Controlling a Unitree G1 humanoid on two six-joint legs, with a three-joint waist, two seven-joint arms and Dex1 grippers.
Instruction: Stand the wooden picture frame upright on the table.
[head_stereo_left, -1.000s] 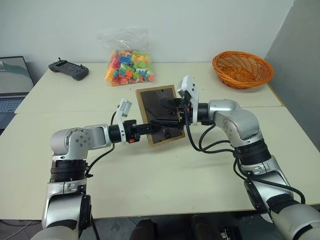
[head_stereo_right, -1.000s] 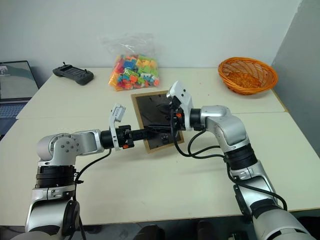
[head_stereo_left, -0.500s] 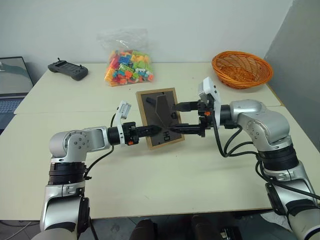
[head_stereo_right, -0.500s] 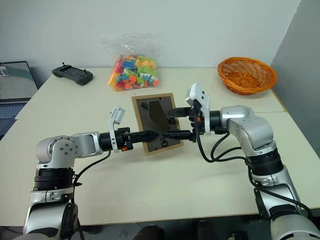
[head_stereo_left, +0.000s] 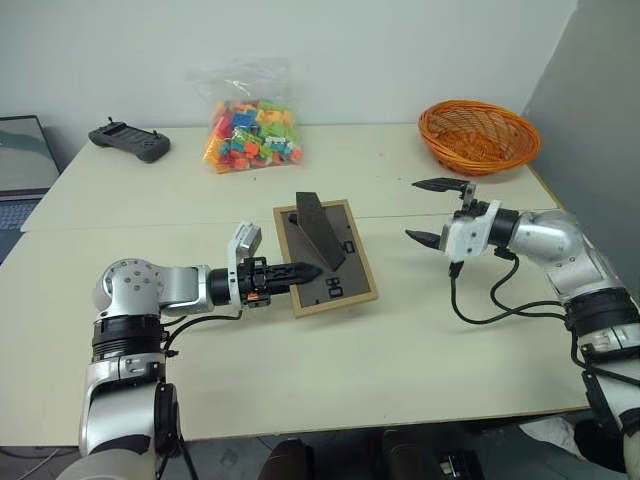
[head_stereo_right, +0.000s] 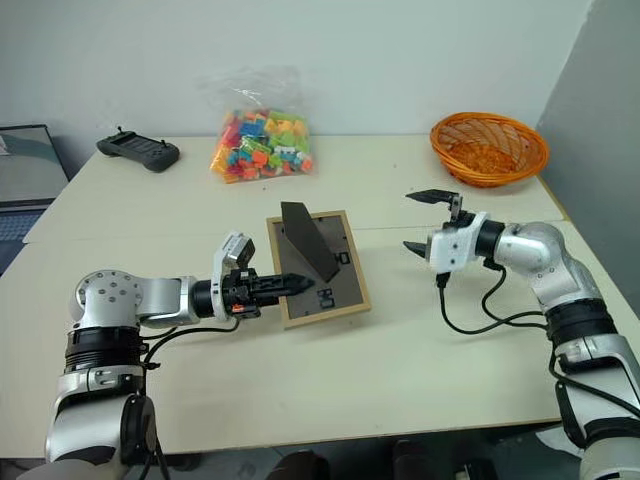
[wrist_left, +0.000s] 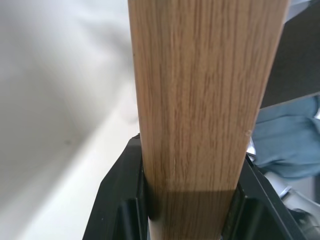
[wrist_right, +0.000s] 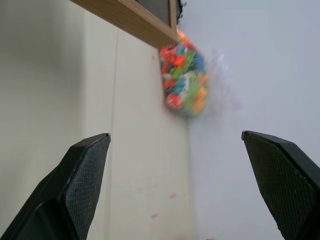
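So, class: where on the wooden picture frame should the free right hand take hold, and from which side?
Probably the bare right edge of the wooden picture frame, approached level from the robot's right. The left hand already clamps the left edge, and the fold-out stand sticks up in the middle, blocking a grip from above.

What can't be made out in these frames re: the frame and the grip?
- Front of the wooden picture frame: faces down and away in both eye views; its back panel and stand hide the picture.
- Whether the frame's lower edge touches the table: undecidable from the eye views.
- Left gripper contact depth: left wrist view is too close, just the wood edge between the jaws.
- Laptop: cut off by the eye views' left edge.
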